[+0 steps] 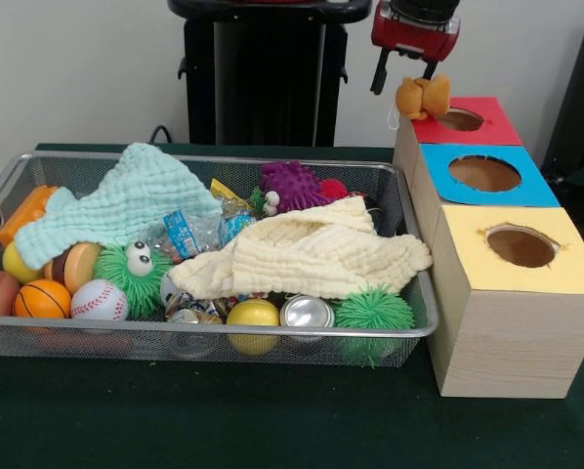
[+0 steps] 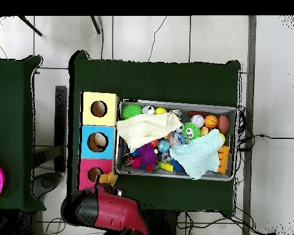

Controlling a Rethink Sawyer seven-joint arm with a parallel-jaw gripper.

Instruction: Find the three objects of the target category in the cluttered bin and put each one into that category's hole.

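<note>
The bin [image 1: 204,156] is a silver wire-mesh basket full of toys, balls and two cloths; it also shows in the overhead view [image 2: 174,103]. Three wooden boxes stand beside it, each with a hole: red top [image 1: 487,125], blue top [image 1: 531,191], yellow top [image 1: 565,269]. My gripper [image 1: 404,83] hangs over the far left corner of the red box, its fingers spread apart. A small orange plush toy [image 1: 424,97] sits just below the fingertips on the red box's edge, next to the hole [image 1: 460,119]. In the overhead view the toy [image 2: 106,179] lies beside the red box's hole [image 2: 95,174].
In the bin lie a mint cloth [image 1: 126,200], a cream cloth [image 1: 312,254], a purple spiky toy [image 1: 292,186], a green fuzzy toy with eyes [image 1: 136,269], a baseball [image 1: 99,301], a basketball [image 1: 41,298], a yellow ball [image 1: 253,315], a tin can [image 1: 307,313] and a green spiky ball [image 1: 373,311].
</note>
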